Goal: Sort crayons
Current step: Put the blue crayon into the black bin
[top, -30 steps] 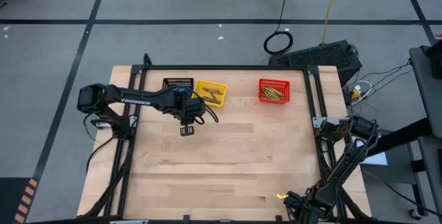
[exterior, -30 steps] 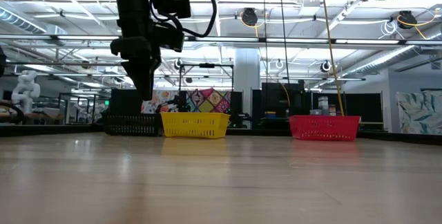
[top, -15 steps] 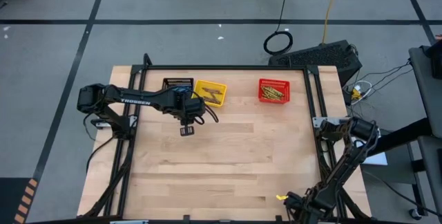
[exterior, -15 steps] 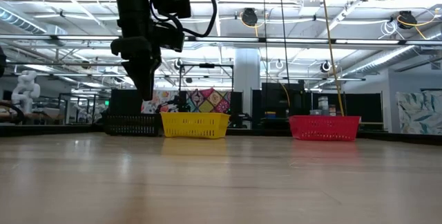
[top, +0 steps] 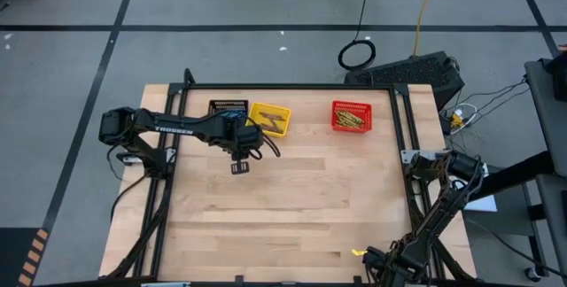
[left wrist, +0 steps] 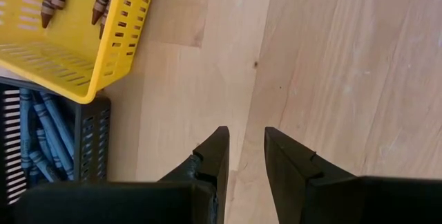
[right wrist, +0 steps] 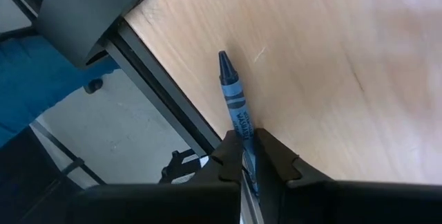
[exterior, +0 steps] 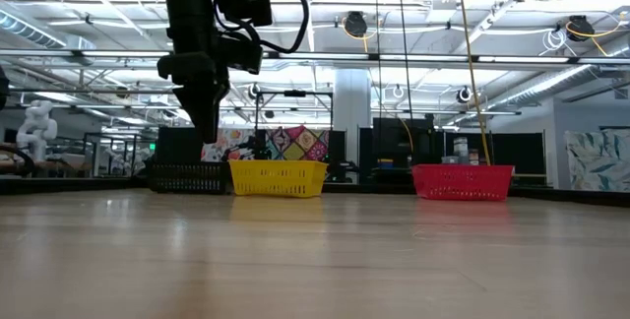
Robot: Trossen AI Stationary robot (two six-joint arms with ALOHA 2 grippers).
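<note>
High view shows almost nothing shifting since a second ago — left gripper [left wrist: 242, 155] still hangs empty, fingers slightly parted, just before the yellow basket [top: 269, 118], while right gripper [right wrist: 250, 156] at the table's [top: 292, 216] near-right corner clamps a blue crayon [right wrist: 235, 99] — a carry to the black basket [top: 228, 108] likely comes next.

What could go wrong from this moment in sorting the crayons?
1. The right gripper pinches the blue crayon around its middle, close to the table edge; it may slip and drop off the table.
2. The black basket of blue crayons is far across the table, so the carry is long.
3. The left gripper hangs beside that basket and may obstruct the drop.
</note>
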